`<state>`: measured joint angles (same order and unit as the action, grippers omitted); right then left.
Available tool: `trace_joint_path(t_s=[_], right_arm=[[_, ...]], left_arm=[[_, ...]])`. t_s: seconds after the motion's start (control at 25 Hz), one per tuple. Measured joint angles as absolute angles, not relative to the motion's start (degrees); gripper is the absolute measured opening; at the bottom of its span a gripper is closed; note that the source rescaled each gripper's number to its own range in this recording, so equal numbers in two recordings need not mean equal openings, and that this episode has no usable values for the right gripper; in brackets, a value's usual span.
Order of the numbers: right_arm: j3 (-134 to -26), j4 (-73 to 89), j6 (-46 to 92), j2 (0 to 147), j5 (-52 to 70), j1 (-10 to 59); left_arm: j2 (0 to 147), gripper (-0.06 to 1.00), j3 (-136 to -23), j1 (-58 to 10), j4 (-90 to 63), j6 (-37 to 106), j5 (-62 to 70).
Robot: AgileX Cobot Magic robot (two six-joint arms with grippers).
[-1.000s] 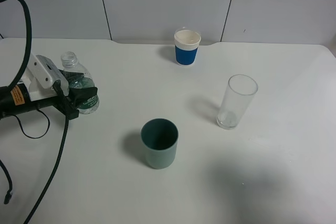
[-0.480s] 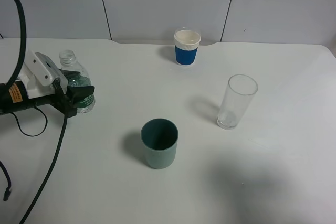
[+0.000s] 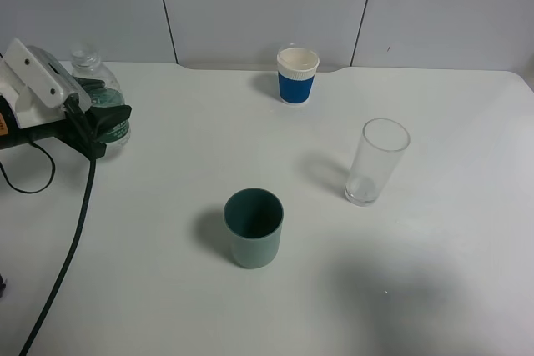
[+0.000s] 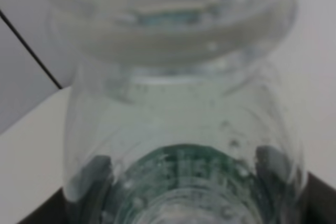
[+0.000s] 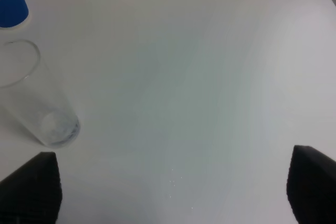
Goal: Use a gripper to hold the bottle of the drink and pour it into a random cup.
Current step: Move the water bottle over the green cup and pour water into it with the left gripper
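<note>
Left gripper [image 3: 104,122] jaws are pinching the bottle [image 3: 94,89] at its label; you are holding it uncapped, so travel upright; tilt only over the teal cup [image 3: 254,238]

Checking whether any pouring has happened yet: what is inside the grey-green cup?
The grey-green cup shows only a dark inside, no liquid evident; its near wall hides part of the floor. The bottle is upright in the left gripper.

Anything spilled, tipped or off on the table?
Nothing stands out. The teal cup, the tall glass and the paper cup stand upright, the table looks dry, and the left gripper holds the bottle upright.
</note>
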<state>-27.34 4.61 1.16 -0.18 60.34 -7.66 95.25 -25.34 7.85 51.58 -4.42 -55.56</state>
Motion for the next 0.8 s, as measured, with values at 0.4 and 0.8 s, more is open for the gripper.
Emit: trace_joint_path(t_s=[0.4, 0.8], right_arm=[[-27.3, 4.6, 1.2, -0.2, 60.3, -7.7], [-27.3, 4.6, 1.2, -0.2, 60.3, -7.7]], left_arm=[[89.4, 0.00, -25.1, 0.3, 42.4, 3.9, -46.9], [82.9, 0.00, -21.4, -5.9, 32.6, 14.6, -41.9]])
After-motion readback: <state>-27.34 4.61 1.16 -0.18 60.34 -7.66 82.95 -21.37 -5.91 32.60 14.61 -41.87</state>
